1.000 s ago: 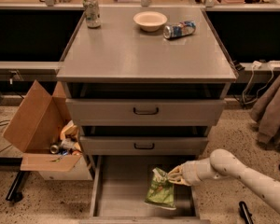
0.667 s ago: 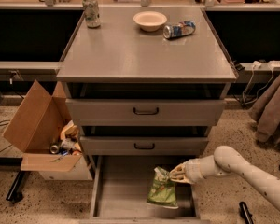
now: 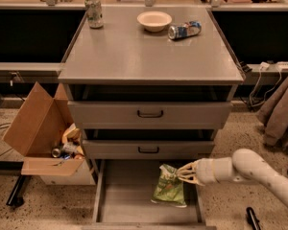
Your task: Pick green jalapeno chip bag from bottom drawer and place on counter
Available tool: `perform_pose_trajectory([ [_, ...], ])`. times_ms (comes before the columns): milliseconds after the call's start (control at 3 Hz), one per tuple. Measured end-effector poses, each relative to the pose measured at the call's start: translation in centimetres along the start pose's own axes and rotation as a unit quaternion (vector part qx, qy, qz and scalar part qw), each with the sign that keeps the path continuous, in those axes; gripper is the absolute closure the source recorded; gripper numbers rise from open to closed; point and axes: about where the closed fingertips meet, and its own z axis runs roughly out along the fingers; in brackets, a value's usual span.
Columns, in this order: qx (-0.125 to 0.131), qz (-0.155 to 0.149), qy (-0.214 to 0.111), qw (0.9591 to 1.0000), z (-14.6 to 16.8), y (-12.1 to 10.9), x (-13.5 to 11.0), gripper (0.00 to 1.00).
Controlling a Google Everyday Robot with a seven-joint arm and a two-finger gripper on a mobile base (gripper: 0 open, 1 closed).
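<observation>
The green jalapeno chip bag [image 3: 169, 188] hangs crumpled in the right half of the open bottom drawer [image 3: 120, 195], its lower end near the drawer floor. My gripper [image 3: 182, 172] reaches in from the right on its white arm and is shut on the bag's upper right corner. The counter [image 3: 144, 56] is the grey cabinet top above the two closed upper drawers.
On the counter stand a can [image 3: 93, 12] at the back left, a white bowl [image 3: 154, 20] and a blue-and-white can [image 3: 184, 30] lying on its side. An open cardboard box [image 3: 41, 133] of trash sits left of the cabinet. Cloth [image 3: 281, 114] hangs at right.
My gripper has risen slightly, and the whole bag has come up with it, hanging much as before.
</observation>
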Motion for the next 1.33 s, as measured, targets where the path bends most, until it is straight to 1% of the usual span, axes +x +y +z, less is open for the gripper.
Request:
perform_pose_trajectory([
  [333,0.037,-0.039,-0.009,0.9985,-5.3,-0.8,-6.4,1.0],
  [667,0.059,-0.096,-0.003,0.9936,-10.1,-1.5,-13.7,1.0],
  [1000,0.059,-0.096,-0.003,0.9936,-10.1,-1.5,-13.7,1.0],
  [1333,0.112,-0.086,-0.021,0.9898,-13.6,-3.7,-16.0,1.0],
])
